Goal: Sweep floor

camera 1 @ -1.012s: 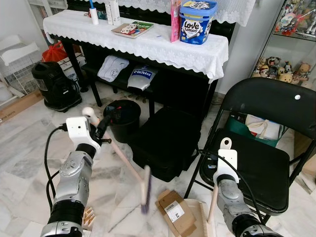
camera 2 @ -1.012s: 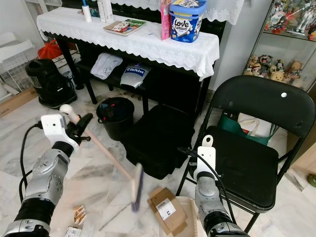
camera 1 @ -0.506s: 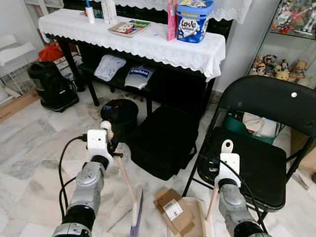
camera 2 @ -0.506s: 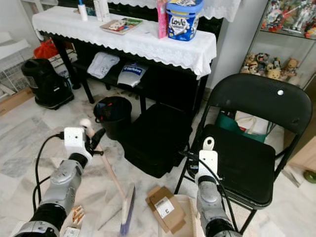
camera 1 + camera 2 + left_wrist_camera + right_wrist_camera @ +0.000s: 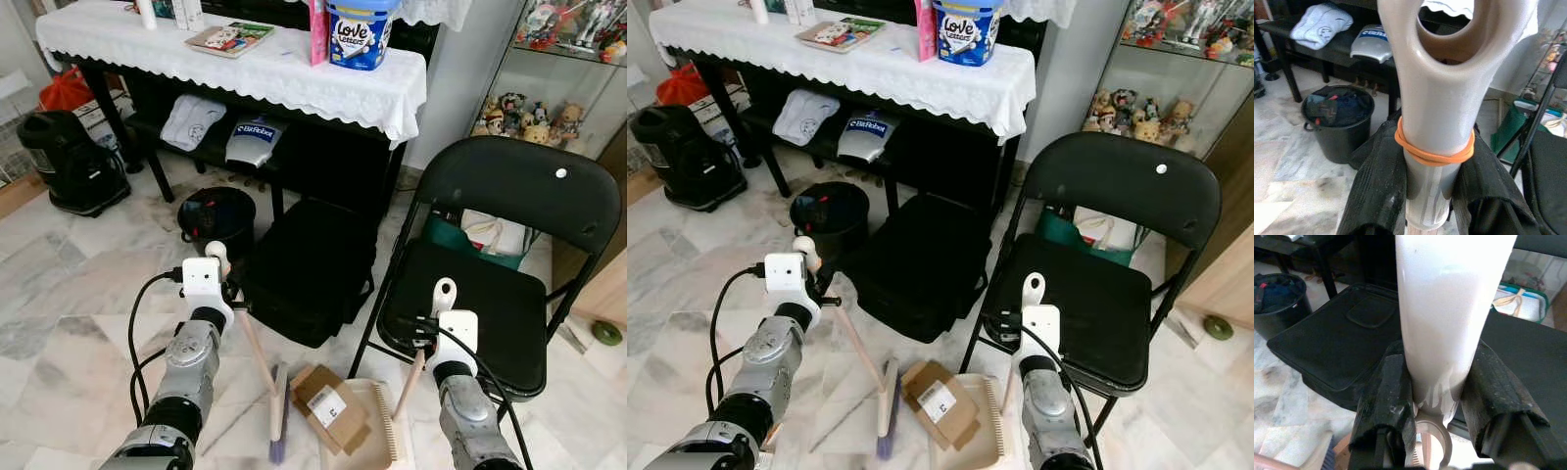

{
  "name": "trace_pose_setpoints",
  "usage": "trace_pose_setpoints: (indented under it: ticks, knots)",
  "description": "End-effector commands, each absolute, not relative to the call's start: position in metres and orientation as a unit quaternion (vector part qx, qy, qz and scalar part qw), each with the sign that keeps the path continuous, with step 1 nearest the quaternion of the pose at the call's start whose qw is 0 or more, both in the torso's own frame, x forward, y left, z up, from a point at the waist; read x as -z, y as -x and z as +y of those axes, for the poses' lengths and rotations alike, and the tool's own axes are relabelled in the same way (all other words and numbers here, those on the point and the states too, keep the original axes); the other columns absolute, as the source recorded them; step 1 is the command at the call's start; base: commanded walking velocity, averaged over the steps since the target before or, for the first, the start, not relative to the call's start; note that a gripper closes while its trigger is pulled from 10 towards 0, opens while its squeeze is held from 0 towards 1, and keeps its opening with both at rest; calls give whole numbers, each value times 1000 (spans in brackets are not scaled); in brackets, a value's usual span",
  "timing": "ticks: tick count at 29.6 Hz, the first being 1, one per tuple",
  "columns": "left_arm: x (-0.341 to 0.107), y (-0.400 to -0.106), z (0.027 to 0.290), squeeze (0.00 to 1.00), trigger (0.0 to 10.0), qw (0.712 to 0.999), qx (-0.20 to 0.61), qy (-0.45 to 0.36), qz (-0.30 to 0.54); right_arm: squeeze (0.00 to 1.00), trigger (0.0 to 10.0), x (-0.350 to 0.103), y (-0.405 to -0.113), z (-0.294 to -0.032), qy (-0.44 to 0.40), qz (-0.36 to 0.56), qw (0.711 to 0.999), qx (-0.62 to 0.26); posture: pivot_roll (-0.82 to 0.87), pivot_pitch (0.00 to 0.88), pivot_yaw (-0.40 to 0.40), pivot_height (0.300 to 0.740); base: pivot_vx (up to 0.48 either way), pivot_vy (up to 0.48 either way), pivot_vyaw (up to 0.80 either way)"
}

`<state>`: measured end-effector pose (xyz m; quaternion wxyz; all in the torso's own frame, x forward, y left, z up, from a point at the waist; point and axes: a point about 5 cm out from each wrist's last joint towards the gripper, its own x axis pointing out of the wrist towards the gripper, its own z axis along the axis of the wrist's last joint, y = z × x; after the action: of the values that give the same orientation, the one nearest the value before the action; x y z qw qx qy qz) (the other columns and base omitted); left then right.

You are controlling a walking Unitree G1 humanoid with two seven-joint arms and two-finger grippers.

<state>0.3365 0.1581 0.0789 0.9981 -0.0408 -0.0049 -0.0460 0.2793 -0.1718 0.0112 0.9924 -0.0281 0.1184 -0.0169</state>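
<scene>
Left gripper [image 5: 1426, 196] clamped on smooth beige broom handle [image 5: 257, 351]; bristles [image 5: 278, 413] below, touching crumpled cardboard [image 5: 325, 407]. Right gripper [image 5: 1440, 401] clamped on glossy dustpan handle [image 5: 409, 376]. Black bag [image 5: 309, 269] beyond, folding chair [image 5: 490, 284] alongside.

Box [image 5: 326, 408] between broom head [image 5: 278, 415] and dustpan [image 5: 372, 441], chair [image 5: 490, 294] right, bin [image 5: 217, 220] left

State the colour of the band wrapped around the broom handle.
Orange: a rubber band around the pale broom handle, seen best in the left wrist view.
</scene>
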Motion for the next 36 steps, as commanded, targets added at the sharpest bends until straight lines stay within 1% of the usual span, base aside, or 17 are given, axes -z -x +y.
trace_pose_setpoints:
  ticks: [1,3,5,9,15,17,21,25,27,32,36]
  knots:
    - [-78,-337,155,0,10000,997,54,56,-5,0,10000,3,-269,-162,7,159,987,-3,-123,118,-2,740,0,0,0]
    - [-77,-337,153,0,10000,996,63,67,1,0,10000,3,-267,-163,4,158,987,-5,-124,118,-3,740,0,0,0]
    - [-73,-337,147,0,10000,992,90,88,18,0,10000,3,-266,-164,5,160,987,-7,-124,116,-3,740,0,0,0]
    - [-70,-336,144,0,10000,989,118,90,29,0,10000,3,-266,-166,8,163,987,-6,-116,110,0,740,0,0,0]
    - [-73,-337,148,0,10000,985,143,93,31,0,10000,1,-271,-165,13,162,987,5,-95,93,8,740,0,0,0]
    - [-79,-340,153,0,10000,983,152,98,23,0,10000,-1,-275,-165,13,158,987,13,-83,83,13,740,0,0,0]
    - [-95,-345,162,0,10000,981,174,81,0,0,10000,-9,-285,-164,18,145,989,30,-60,55,20,740,0,0,0]
    - [-98,-346,163,0,10000,980,180,80,-3,0,10000,-12,-288,-165,22,137,990,33,-48,42,23,740,0,0,0]
    - [-107,-347,167,0,10000,978,197,67,-16,0,10000,-27,-299,-166,25,97,994,51,-37,16,34,740,0,0,0]
    - [-114,-346,170,0,10000,980,187,56,-32,0,10000,-36,-307,-164,21,72,996,56,-29,0,43,740,0,0,0]
    - [-116,-341,168,0,10000,981,183,31,-48,0,10000,-44,-314,-158,18,57,997,47,-17,0,48,740,0,0,0]
